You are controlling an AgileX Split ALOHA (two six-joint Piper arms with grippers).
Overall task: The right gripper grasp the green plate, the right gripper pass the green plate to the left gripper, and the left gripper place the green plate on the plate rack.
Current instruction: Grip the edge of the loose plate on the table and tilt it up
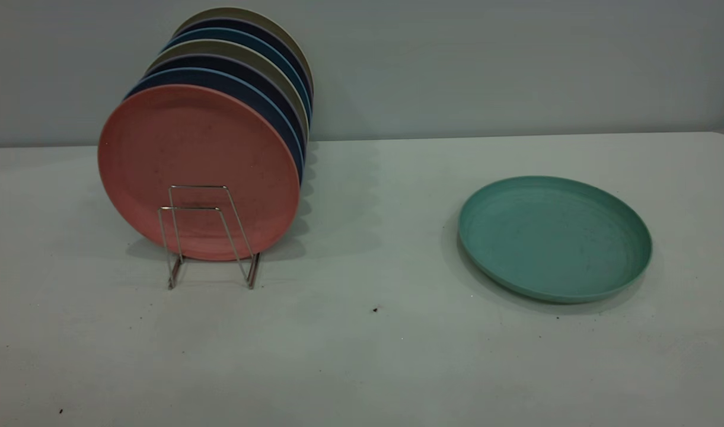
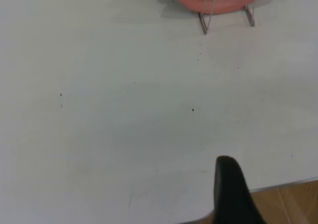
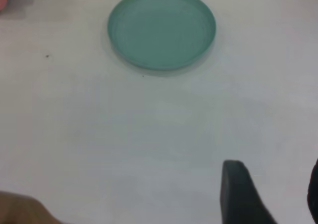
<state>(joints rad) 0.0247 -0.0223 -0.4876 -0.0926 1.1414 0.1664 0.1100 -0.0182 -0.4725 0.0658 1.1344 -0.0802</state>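
Observation:
The green plate [image 1: 555, 237] lies flat on the white table at the right; it also shows in the right wrist view [image 3: 161, 29]. The plate rack [image 1: 210, 237] stands at the left, its front wire loops free; its feet show in the left wrist view [image 2: 226, 15]. Neither arm shows in the exterior view. My right gripper [image 3: 276, 184] is open and empty, well back from the green plate above bare table. My left gripper [image 2: 273, 184] hovers near the table's edge, far from the rack; only one black finger [image 2: 231, 189] shows, with nothing beside it.
The rack holds a salmon-pink plate [image 1: 198, 172] in front, with several dark blue and olive plates [image 1: 243, 71] upright behind it. The table's edge and wooden floor [image 2: 293, 204] lie close to the left gripper. A wall runs behind the table.

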